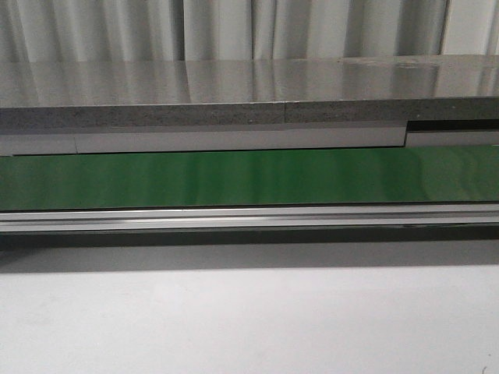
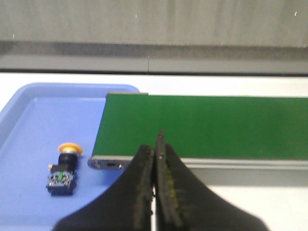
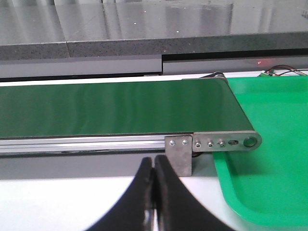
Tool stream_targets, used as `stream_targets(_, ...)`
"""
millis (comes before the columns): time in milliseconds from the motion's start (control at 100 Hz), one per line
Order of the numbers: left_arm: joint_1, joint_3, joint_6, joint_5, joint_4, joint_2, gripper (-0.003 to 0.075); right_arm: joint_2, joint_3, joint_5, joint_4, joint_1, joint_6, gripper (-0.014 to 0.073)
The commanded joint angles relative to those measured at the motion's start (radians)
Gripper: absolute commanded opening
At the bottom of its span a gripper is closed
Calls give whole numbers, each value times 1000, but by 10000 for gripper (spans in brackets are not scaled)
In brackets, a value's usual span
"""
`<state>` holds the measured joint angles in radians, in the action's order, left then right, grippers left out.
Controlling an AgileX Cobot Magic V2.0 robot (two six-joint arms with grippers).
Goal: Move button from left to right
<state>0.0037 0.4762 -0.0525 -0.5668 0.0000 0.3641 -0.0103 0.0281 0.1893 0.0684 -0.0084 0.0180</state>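
Button lying on its side in the blue tray, beside the conveyor's left end; both grippers closed and empty.

The left gripper (image 2: 155, 159) has its jaws pressed together with nothing between them; the right gripper (image 3: 154, 166) is likewise closed on nothing. The button (image 2: 63, 169) shows a black boxy base with a green mark, its yellow-orange cap pointing away from the camera. It rests on the blue tray (image 2: 29, 125), near the tray's conveyor-side edge, apart from the belt frame. Bare tray floor surrounds it. Beyond, the green conveyor belt (image 1: 249, 178) runs across; its right end meets the green tray (image 3: 269, 163). A grey shelf (image 1: 234, 86) stands behind.
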Motion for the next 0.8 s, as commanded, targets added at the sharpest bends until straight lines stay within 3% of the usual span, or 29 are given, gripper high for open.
stream_targets(0, -8, 115, -8, -64, 8, 111, -20, -19, -15, -77, 1, 0, 1, -67)
stream_targets(120, -8, 180, -8, -132, -8, 216, -20, -19, -15, -77, 1, 0, 1, -67)
stream_targets(320, -8, 189, -8, -117, -22, 314, -20, -19, -15, -77, 1, 0, 1, -67)
stream_targets(700, -8, 189, -8, -112, -20, 335, -20, -19, -15, -77, 1, 0, 1, -67)
stream_targets(790, -8, 189, -8, -112, -20, 335, 12, -19, -15, -77, 1, 0, 1, -67)
